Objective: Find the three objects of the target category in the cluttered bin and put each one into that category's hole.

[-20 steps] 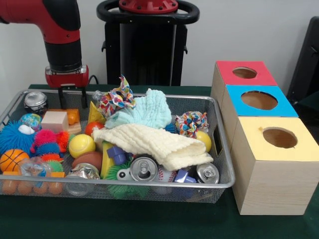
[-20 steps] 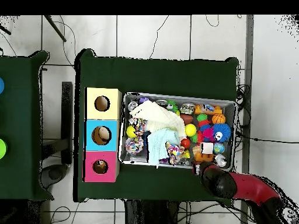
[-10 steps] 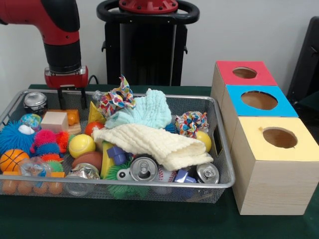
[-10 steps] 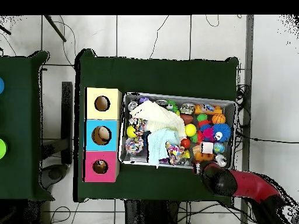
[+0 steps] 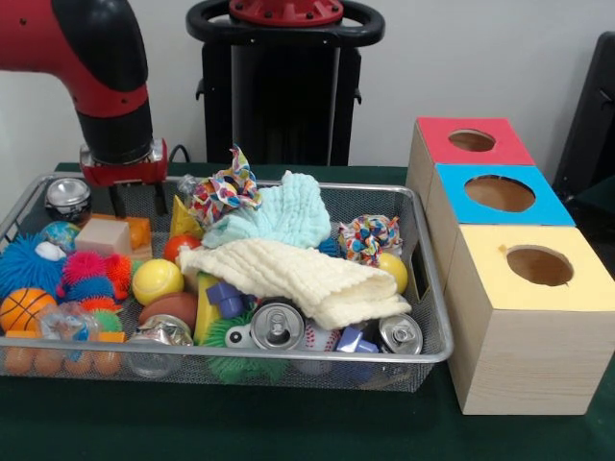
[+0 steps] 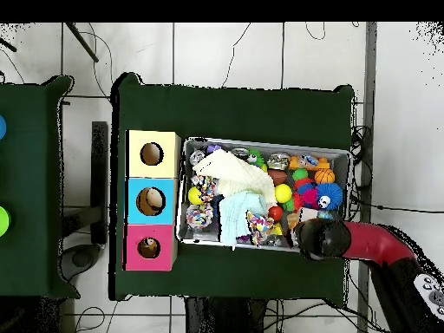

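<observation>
Gripper (image 5: pixel 135 197) hangs over the wire mesh bin (image 5: pixel 428 288) at the bin's 10 o'clock corner in the front view, just behind the plain wooden block (image 5: pixel 104 235) and the orange block (image 5: pixel 140 230) beside it. Two dark fingers (image 5: pixel 117 199) show below the red wrist, apart, nothing between them. Tips are below the bin rim, already down among the contents.

Target category not stated. Judging from where the arm sits, blocks are the likely pick: the wooden block lies on top of the pile, flat faces up, easy for a parallel grasp. Other candidates of that kind, so I judge: the blue-purple blocks (image 5: pixel 223 298) at bin centre and another at (image 5: pixel 351 340) near the 5 o'clock edge, both half buried.

Three boxes stand on the green desk (image 5: pixel 288 423) at 3 o'clock of the bin, touching one another in a row: red box (image 5: pixel 471 154) farthest, blue box (image 5: pixel 500 202) middle, yellow box (image 5: pixel 538 288) nearest, each with a round hole on top. None of the task objects appears to be in a hole yet.

Clutter note: cream cloth (image 5: pixel 298 279) and pale blue cloth (image 5: pixel 279 216) drape over the centre and probably hide items. Soda cans (image 5: pixel 277 327) lie at the 6 o'clock edge, and another can (image 5: pixel 67 195) stands just beside the gripper, so a move risks clipping it.
</observation>
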You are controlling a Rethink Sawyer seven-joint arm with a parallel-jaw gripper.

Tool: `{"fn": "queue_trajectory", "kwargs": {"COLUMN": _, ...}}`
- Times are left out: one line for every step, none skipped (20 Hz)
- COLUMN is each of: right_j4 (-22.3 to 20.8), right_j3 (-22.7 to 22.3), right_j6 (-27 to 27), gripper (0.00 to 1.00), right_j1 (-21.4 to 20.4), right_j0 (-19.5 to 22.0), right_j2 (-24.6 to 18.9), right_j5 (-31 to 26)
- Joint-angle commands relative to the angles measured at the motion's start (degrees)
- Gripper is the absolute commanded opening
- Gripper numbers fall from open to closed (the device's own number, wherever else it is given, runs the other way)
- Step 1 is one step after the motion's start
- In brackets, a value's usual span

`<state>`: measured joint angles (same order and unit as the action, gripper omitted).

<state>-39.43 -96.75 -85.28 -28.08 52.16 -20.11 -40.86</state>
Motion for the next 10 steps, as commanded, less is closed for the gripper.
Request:
{"fn": "queue_trajectory", "kwargs": {"right_j4": -0.78, "right_j3": 17.24, "right_j6": 8.40, "gripper": 1.00, "right_j1": 10.84, "right_j0": -3.73, "right_j2": -10.34, "right_j5": 5.67}}
{"fn": "queue_trajectory", "kwargs": {"right_j4": -0.99, "right_j3": 17.88, "right_j6": 7.80, "gripper": 1.00, "right_j1": 10.76, "right_j0": -4.39, "right_j2": -10.35, "right_j5": 4.83}}
{"fn": "queue_trajectory", "kwargs": {"right_j4": -1.20, "right_j3": 18.20, "right_j6": 7.44, "gripper": 1.00, "right_j1": 10.72, "right_j0": -4.70, "right_j2": -10.45, "right_j5": 4.38}}
{"fn": "queue_trajectory", "kwargs": {"right_j4": -1.32, "right_j3": 18.72, "right_j6": 6.83, "gripper": 1.00, "right_j1": 10.66, "right_j0": -5.28, "right_j2": -10.45, "right_j5": 3.79}}
{"fn": "queue_trajectory", "kwargs": {"right_j4": -1.41, "right_j3": 18.93, "right_j6": 6.58, "gripper": 1.00, "right_j1": 10.62, "right_j0": -5.47, "right_j2": -10.57, "right_j5": 3.42}}
{"fn": "queue_trajectory", "kwargs": {"right_j4": -1.43, "right_j3": 19.13, "right_j6": 5.83, "gripper": 1.00, "right_j1": 10.31, "right_j0": -5.97, "right_j2": -10.45, "right_j5": 2.90}}
{"fn": "queue_trajectory", "kwargs": {"right_j4": -1.46, "right_j3": 19.20, "right_j6": 5.39, "gripper": 1.00, "right_j1": 10.11, "right_j0": -6.21, "right_j2": -10.42, "right_j5": 2.56}}
{"fn": "queue_trajectory", "kwargs": {"right_j4": -1.45, "right_j3": 19.20, "right_j6": 4.48, "gripper": 1.00, "right_j1": 9.65, "right_j0": -6.75, "right_j2": -10.14, "right_j5": 2.18}}
{"fn": "queue_trajectory", "kwargs": {"right_j4": -1.40, "right_j3": 19.19, "right_j6": 4.09, "gripper": 1.00, "right_j1": 9.44, "right_j0": -6.97, "right_j2": -10.06, "right_j5": 1.92}}
{"fn": "queue_trajectory", "kwargs": {"right_j4": -1.29, "right_j3": 19.28, "right_j6": 3.36, "gripper": 1.00, "right_j1": 9.14, "right_j0": -7.48, "right_j2": -9.84, "right_j5": 1.66}}
